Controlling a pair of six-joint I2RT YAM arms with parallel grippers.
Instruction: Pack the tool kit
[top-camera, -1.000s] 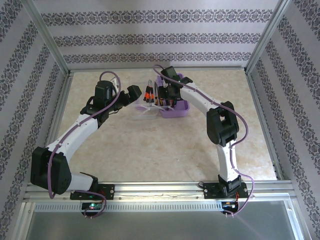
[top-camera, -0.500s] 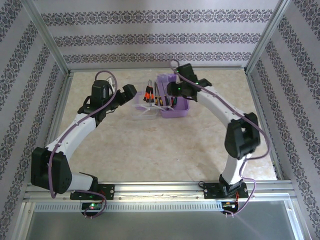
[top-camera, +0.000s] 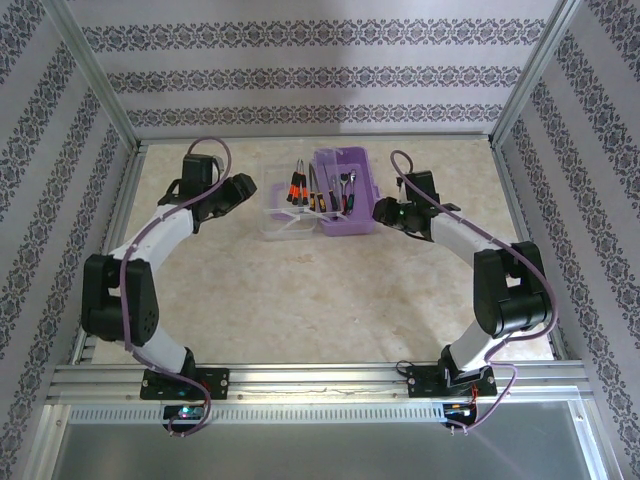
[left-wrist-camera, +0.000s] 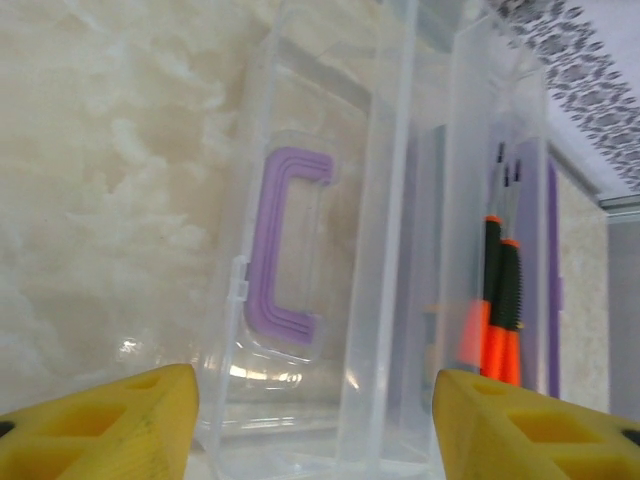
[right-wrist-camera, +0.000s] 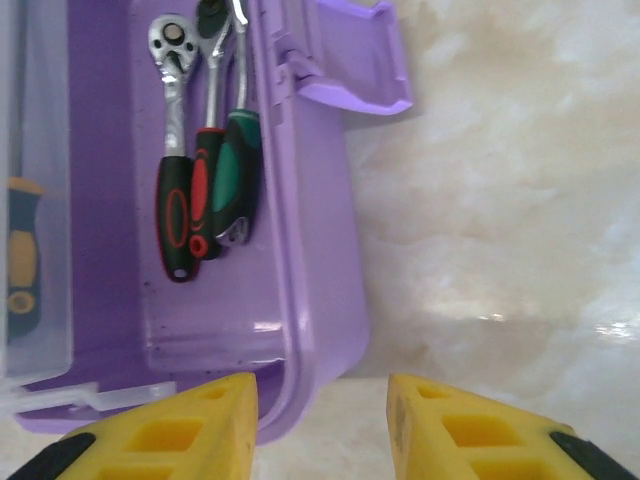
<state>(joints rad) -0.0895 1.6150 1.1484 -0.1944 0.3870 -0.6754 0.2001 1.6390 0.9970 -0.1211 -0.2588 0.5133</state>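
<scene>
Left arm bent at the elbow, reaching toward far centre. Left gripper (top-camera: 238, 187) faces the clear plastic lid (left-wrist-camera: 330, 200) with its purple C-shaped handle (left-wrist-camera: 285, 245); claw spread, nothing between.

Right arm folds in from the right. Right gripper (top-camera: 382, 212) sits just beside the small lilac plastic tool-kit box (top-camera: 345, 195); claw apart, empty.

I see the box lying open at far centre of the beige marbled tabletop (top-camera: 300, 300), ratchets (right-wrist-camera: 180, 190) in the base, orange-handled screwdrivers (left-wrist-camera: 497, 310) past the lid. Striped patterned wallpaper (top-camera: 300, 80) on three sides.

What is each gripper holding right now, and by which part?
Nothing. The left gripper stands open facing the clear lid; the right gripper stands open by the lilac base's corner.
</scene>
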